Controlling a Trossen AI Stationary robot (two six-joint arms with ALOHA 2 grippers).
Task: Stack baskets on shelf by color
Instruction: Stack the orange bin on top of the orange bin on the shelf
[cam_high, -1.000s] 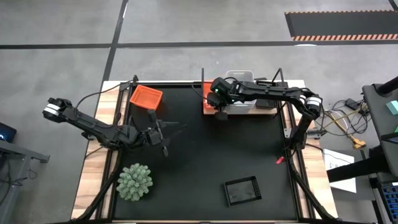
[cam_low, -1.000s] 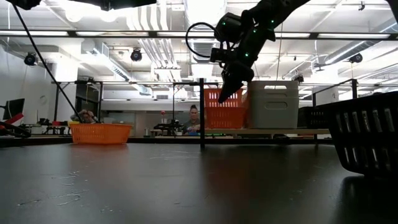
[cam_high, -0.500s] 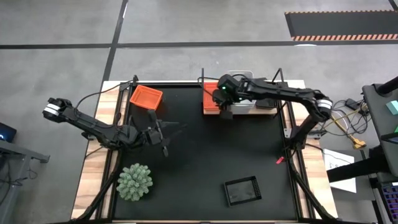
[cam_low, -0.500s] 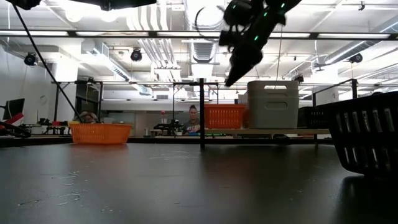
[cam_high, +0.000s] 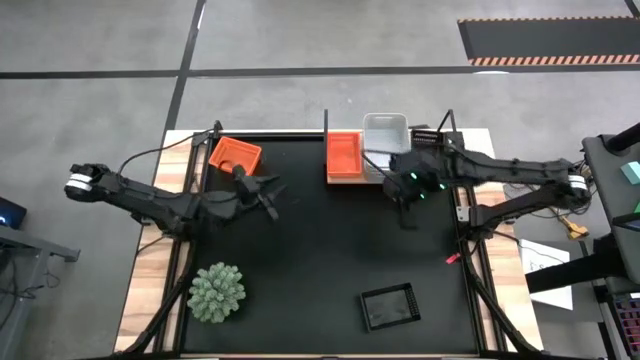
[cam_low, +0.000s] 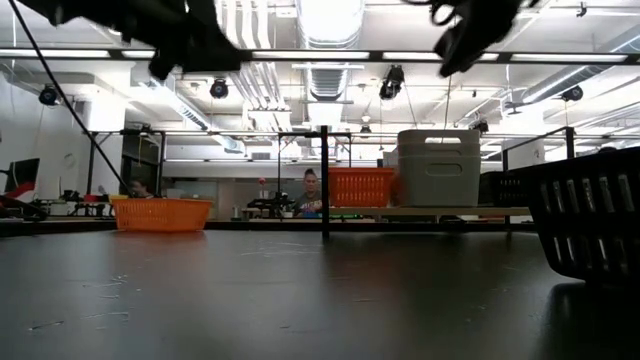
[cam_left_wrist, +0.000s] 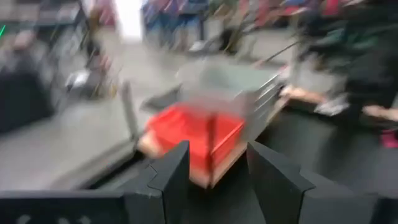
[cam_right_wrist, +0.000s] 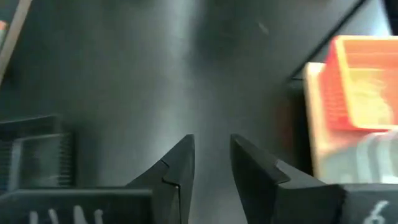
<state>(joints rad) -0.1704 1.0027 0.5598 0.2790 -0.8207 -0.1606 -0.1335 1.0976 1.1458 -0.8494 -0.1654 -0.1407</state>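
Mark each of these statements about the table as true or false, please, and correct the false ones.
1. An orange basket sits on the shelf beside a white basket. True.
2. The right gripper holds the white basket. False: it holds nothing and hangs over the mat, off the shelf.
3. A black basket lies on the mat near the front edge. True.
4. The green plant stands on the shelf. False: it stands on the mat at the front left.
5. A second orange basket lies at the mat's back left corner, off the shelf. True.
6. The left gripper has its jaws shut. False: they are open and empty.
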